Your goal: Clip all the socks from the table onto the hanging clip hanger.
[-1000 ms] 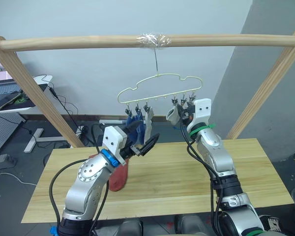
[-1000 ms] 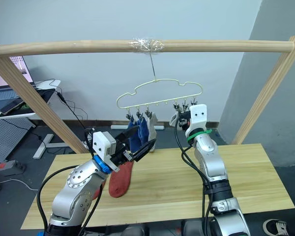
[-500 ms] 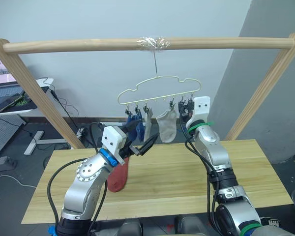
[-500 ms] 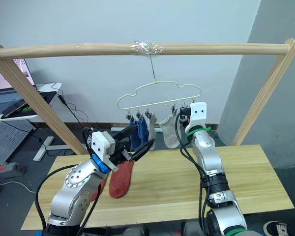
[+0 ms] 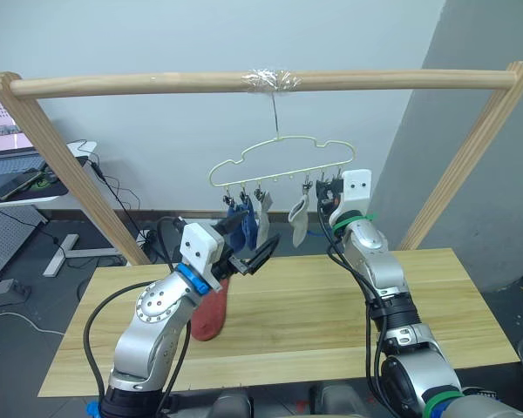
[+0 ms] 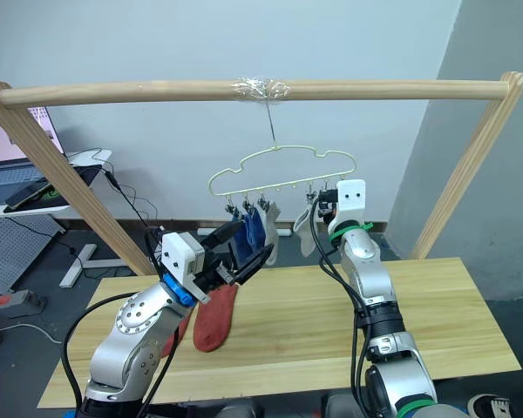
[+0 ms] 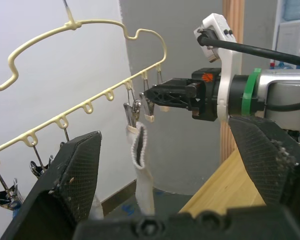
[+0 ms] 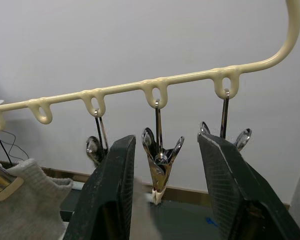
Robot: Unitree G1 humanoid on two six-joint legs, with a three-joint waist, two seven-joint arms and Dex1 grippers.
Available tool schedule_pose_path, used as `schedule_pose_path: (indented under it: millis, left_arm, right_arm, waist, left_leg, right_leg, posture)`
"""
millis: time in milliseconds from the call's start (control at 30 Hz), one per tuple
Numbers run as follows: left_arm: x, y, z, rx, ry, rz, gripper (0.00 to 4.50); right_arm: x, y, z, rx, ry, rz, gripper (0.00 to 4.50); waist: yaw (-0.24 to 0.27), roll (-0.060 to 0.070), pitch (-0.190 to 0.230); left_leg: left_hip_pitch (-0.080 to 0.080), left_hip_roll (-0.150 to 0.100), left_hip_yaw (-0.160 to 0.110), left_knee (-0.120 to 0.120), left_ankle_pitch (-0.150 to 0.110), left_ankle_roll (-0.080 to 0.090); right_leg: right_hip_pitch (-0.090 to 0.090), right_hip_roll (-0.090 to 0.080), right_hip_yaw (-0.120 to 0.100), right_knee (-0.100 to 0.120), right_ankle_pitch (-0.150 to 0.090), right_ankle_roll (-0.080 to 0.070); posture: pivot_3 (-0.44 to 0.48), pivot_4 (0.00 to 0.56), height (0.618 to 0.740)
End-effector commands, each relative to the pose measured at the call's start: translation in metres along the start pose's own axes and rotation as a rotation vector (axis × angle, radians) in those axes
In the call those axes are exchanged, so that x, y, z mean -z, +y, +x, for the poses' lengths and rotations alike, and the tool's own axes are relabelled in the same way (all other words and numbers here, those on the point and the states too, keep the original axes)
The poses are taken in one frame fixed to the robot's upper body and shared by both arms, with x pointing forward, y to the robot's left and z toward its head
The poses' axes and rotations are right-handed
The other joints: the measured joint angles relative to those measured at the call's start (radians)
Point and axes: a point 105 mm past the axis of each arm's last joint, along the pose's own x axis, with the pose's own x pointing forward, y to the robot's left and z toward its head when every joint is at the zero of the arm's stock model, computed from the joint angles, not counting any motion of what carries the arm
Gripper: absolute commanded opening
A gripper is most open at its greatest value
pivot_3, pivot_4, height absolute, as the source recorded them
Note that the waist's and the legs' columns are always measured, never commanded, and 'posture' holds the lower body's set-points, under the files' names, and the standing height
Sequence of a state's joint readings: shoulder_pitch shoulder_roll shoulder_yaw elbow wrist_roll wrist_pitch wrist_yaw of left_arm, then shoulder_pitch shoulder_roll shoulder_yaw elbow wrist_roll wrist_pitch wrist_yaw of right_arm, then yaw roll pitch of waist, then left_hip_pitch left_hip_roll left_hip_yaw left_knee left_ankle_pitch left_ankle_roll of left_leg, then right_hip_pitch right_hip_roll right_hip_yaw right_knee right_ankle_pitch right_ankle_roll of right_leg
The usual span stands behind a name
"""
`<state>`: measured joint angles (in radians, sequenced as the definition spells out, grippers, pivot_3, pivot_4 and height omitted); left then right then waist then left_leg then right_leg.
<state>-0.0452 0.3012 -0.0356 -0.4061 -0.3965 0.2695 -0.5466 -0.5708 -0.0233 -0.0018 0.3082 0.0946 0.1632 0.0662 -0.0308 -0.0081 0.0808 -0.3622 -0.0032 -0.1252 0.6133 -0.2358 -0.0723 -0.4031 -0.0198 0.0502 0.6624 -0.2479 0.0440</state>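
R gripper [image 8: 160,200]: raised at the clip hanger [image 5: 283,162], fingers parted moderately either side of one small metal clip [image 8: 160,162], holding nothing; contact w/ clip can't be told. L gripper [image 5: 247,251]: wide open, empty, held above the surface [image 5: 331,305] below hanger's left end, aimed toward the hanger. Clip hanger: pale-yellow wire, cloud outline, hook on taped centre of wooden pole [image 5: 261,81]. Contents, robot's left to right: two blue socks [image 5: 241,222] clipped at left end; light grey sock [image 5: 263,216] just beside them; second light grey sock [image 5: 297,219] clipped nr right end, next to R gripper; remaining clips at far right empty. Surface: rust-red sock [image 5: 211,312] lying flat under L arm; a second red piece [image 6: 179,331] partly hidden behind the arm.
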Motion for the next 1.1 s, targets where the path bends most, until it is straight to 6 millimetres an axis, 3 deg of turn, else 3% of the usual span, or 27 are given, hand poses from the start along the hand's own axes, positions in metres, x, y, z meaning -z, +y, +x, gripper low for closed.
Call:
schedule_pose_path:
  millis: [33,467,1100]
  left_arm:
    - [-0.016,-0.006,0.000,0.007,-0.053,0.012,4.50]
    - [-0.017,-0.011,-0.006,-0.005,-0.023,-0.001,4.50]
    - [-0.016,-0.012,-0.008,-0.012,-0.010,0.002,4.50]
  right_arm:
    - [-0.022,0.001,0.003,-0.012,-0.066,-0.005,2.04]
    - [-0.021,0.001,0.006,-0.018,-0.051,0.005,2.04]
    - [-0.033,0.004,0.015,-0.025,-0.093,0.014,2.04]
  waist:
    - [0.000,0.000,0.001]
    - [0.002,0.002,0.030]
    - [0.005,0.002,0.058]
  left_leg:
    - [0.000,0.000,0.000,0.000,0.000,0.000]
    - [-0.001,0.000,-0.001,0.000,0.000,0.001]
    - [-0.002,0.000,-0.003,-0.001,0.000,0.001]
  right_leg:
    - [0.000,0.000,0.000,0.000,0.000,0.000]
    - [0.000,0.000,-0.001,0.000,-0.001,-0.001]
    - [-0.001,0.000,-0.003,-0.001,-0.001,-0.002]
  posture:
    - [0.108,0.072,0.740]
    - [0.132,0.127,0.740]
    - [0.147,0.127,0.740]
